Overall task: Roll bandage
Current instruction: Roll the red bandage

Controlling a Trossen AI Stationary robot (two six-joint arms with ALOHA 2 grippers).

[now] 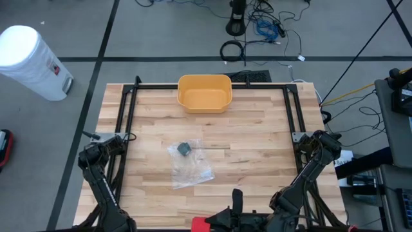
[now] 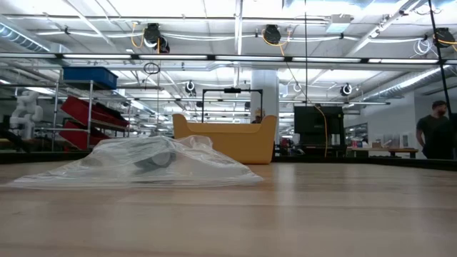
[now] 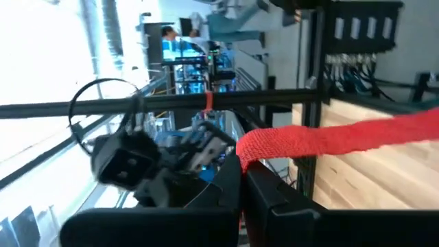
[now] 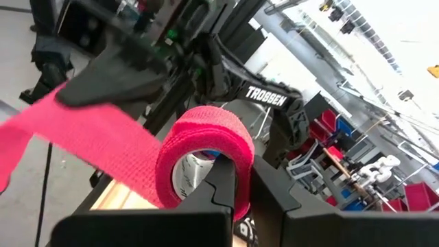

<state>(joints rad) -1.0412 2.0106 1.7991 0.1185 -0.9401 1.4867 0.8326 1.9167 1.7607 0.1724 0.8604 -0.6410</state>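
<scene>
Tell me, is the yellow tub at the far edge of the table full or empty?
Empty. From above, the yellow tub shows only its bare yellow floor, with nothing lying inside.

A yellow plastic tub [image 1: 204, 93] is seen at twelve o'clock; a clear plastic bag [image 1: 189, 164] lies centrally on the wooden table [image 1: 257, 154].
</scene>
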